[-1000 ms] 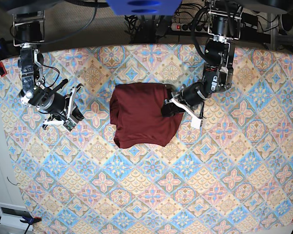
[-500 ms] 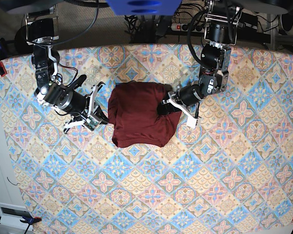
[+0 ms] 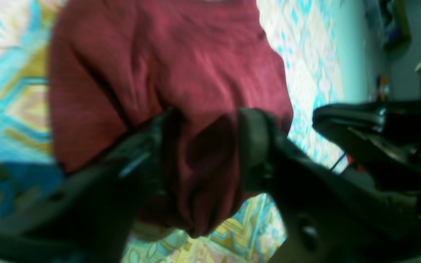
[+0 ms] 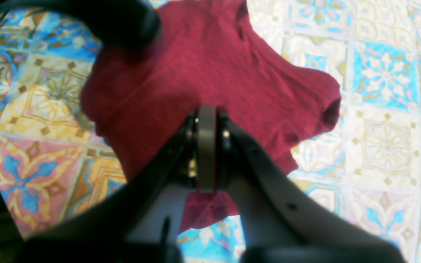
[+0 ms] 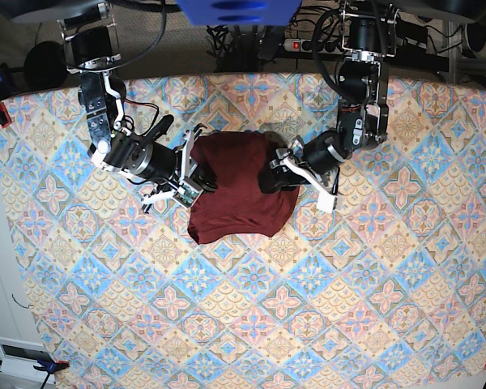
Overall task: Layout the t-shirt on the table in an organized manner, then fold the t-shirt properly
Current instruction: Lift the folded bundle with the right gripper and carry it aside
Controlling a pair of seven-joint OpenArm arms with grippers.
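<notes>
Maroon fabric is filling your left wrist view — the left tool (image 3: 203,146) is standing apart around a t-shirt (image 3: 181,65) fold. In the right wrist view, the right tool (image 4: 206,146) is pressed together. From the base, the shirt is sitting loosely bunched mid-tabletop (image 5: 348,308); laying out and folding are still left.

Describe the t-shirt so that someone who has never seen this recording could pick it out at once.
Look at the table, a wide surface under a cloth of pastel blue, pink and cream diamond tiles. Near its far middle, between the two black arms, lies the t-shirt, bunched into a rough rectangle. It is plain dark red with no print, the only unpatterned fabric there.
</notes>
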